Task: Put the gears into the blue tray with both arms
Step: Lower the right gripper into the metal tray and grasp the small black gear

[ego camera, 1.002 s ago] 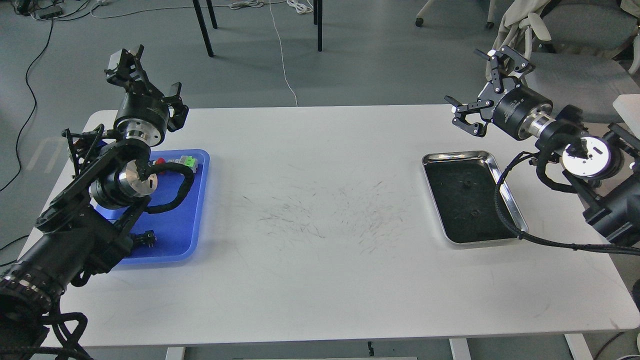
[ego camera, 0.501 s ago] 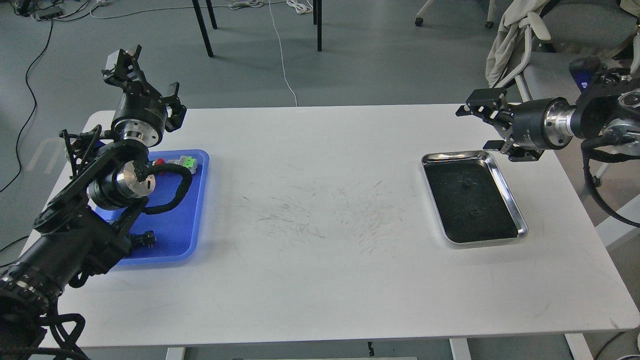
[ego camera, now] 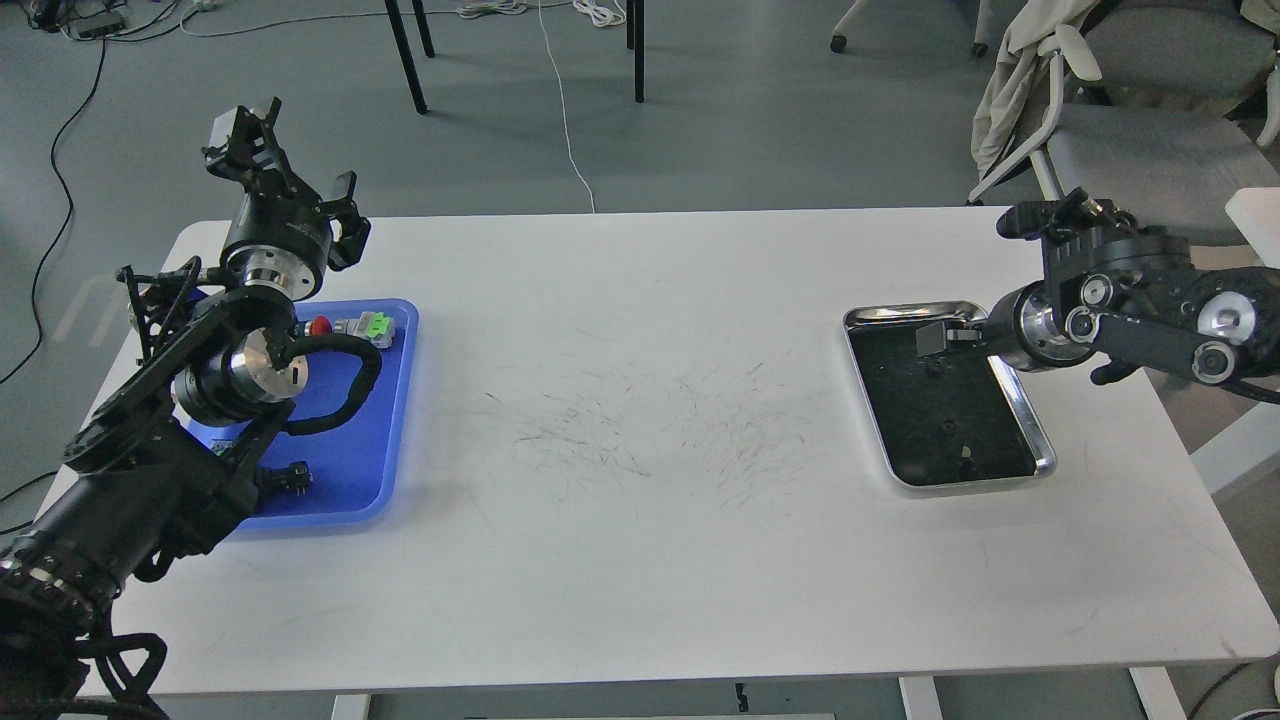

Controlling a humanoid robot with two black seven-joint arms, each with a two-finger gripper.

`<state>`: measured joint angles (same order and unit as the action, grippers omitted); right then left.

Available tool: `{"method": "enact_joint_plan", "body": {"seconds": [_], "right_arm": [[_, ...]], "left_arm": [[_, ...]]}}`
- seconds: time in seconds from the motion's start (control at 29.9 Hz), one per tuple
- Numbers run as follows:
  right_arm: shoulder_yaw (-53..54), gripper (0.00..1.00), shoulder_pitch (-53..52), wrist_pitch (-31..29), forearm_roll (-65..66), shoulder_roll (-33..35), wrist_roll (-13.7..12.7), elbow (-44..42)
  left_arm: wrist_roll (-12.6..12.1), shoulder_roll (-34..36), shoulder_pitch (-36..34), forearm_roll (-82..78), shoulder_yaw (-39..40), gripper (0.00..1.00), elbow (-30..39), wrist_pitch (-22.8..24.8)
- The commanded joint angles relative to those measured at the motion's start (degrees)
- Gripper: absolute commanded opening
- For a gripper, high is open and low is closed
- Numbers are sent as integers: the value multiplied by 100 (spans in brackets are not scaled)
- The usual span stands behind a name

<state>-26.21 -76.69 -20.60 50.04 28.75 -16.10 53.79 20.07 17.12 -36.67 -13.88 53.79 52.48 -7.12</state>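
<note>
The blue tray (ego camera: 398, 420) lies at the table's left side, partly covered by my left arm. My left gripper (ego camera: 292, 165) is raised above the tray's far edge, its fingers spread open with nothing between them. Two tiny black gears (ego camera: 935, 368) (ego camera: 948, 428) are faintly visible on the black bottom of the steel tray (ego camera: 1020, 400) at the right. My right gripper (ego camera: 937, 340) reaches in low over the far part of that tray. It is seen from the side, so its fingers cannot be told apart.
In the blue tray lie a red push-button (ego camera: 320, 326), a grey-and-green connector (ego camera: 372, 324) and a small black part (ego camera: 292, 478). Chairs (ego camera: 1130, 130) stand beyond the table's right far corner. The white table (ego camera: 640, 400) shows scuff marks in its middle.
My right arm swung down and inward from above the table's far right corner until its gripper came over the steel tray. The left arm shifted only slightly.
</note>
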Motion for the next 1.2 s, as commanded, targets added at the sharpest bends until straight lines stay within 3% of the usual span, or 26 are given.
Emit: {"method": "enact_joint_plan", "body": {"seconds": [0.0, 0.2, 0.5, 1.0, 1.17], "right_arm": [[-33, 95, 268, 397, 163, -255, 10, -192], [-25, 94, 603, 698, 164, -633, 28, -685], [-7, 92, 796, 917, 164, -669, 45, -879], [10, 81, 1007, 970, 164, -976, 45, -1256], [2, 72, 1060, 970, 164, -1012, 45, -1292]], "left_arm": [[5, -7, 46, 0, 8, 99, -1, 0], [-4, -7, 54, 0, 9, 99, -1, 0], [-4, -7, 54, 0, 0, 99, -1, -9], [5, 2, 54, 0, 0, 99, -1, -18], [5, 11, 63, 0, 0, 99, -1, -18]]}}
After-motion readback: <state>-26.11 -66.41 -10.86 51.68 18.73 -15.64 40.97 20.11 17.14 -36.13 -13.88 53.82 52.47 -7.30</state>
